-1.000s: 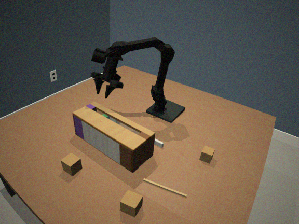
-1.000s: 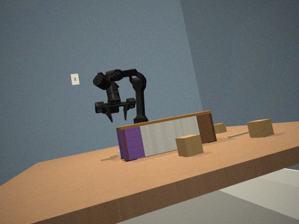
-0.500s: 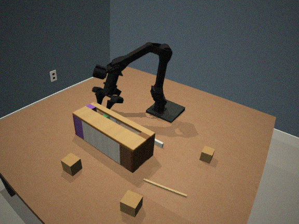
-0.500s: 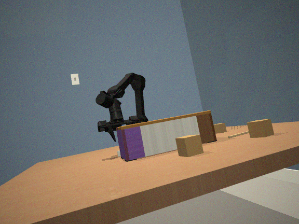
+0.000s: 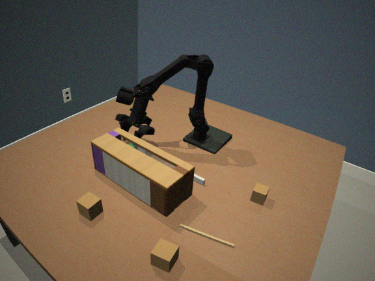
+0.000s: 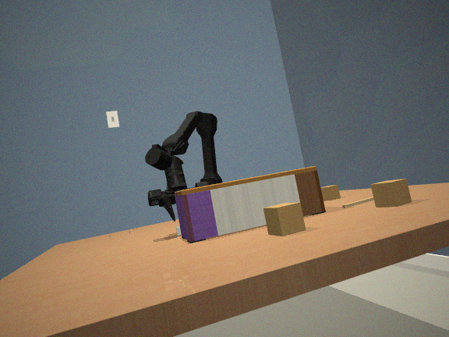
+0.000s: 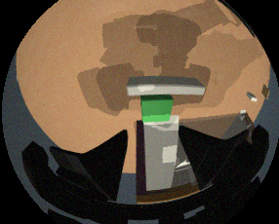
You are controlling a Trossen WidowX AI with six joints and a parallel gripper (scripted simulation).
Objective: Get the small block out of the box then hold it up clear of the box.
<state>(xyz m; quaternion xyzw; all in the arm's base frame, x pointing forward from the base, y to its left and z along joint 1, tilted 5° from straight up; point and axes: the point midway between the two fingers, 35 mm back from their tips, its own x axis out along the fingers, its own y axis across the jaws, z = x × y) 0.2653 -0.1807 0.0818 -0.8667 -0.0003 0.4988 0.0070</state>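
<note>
The green block [image 7: 157, 108] [image 5: 133, 145] lies outside the box at the foot of a pale grey ramp [image 7: 160, 146], against a grey bar [image 7: 166, 90] in the wrist view. In the top view only a bit of it shows through the slot in the top. The box [image 5: 140, 164] [image 6: 253, 211] stands upright, with a purple end and a brown end. My gripper [image 7: 153, 131] [image 5: 133, 134] is open and empty, low behind the box's purple end. In the wrist view its fingertips stand either side of the ramp, short of the block. The exterior view shows only one finger.
Wooden cubes stand at the box's front left [image 5: 90, 205] [image 6: 284, 219], at the front [image 5: 165, 254] [image 6: 390, 193] and at the right [image 5: 260, 193] [image 6: 330, 193]. A thin stick [image 5: 206, 235] [image 6: 358, 203] lies beyond the brown end. A white piece [image 5: 199, 179] juts out behind that end.
</note>
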